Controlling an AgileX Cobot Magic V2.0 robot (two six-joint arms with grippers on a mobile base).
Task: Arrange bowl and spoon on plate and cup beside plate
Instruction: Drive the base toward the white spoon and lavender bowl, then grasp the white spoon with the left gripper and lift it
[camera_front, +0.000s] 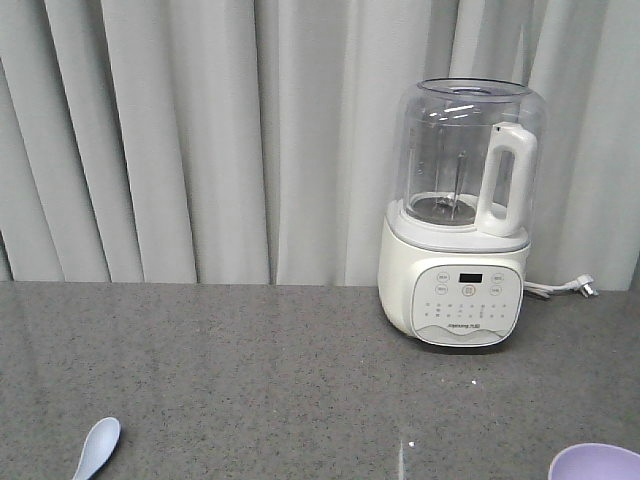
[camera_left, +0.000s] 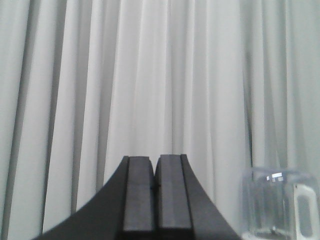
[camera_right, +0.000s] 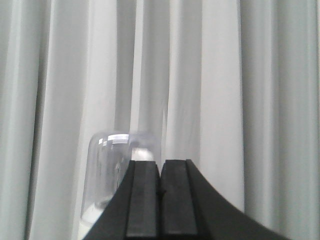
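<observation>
Pressing their fingers together on nothing, the left gripper (camera_left: 155, 167) and right gripper (camera_right: 160, 170) face the curtain (camera_front: 200, 140), while the spoon (camera_front: 97, 447) and bowl (camera_front: 597, 463) lie well apart on the grey counter (camera_front: 300, 380).

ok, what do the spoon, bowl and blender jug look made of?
Spoon: pale blue-white, soft sheen; plastic or glazed ceramic, can't tell. Bowl: lilac, matte, even colour; probably plastic. Blender jug: clear, sharp highlights; glass or hard plastic.
</observation>
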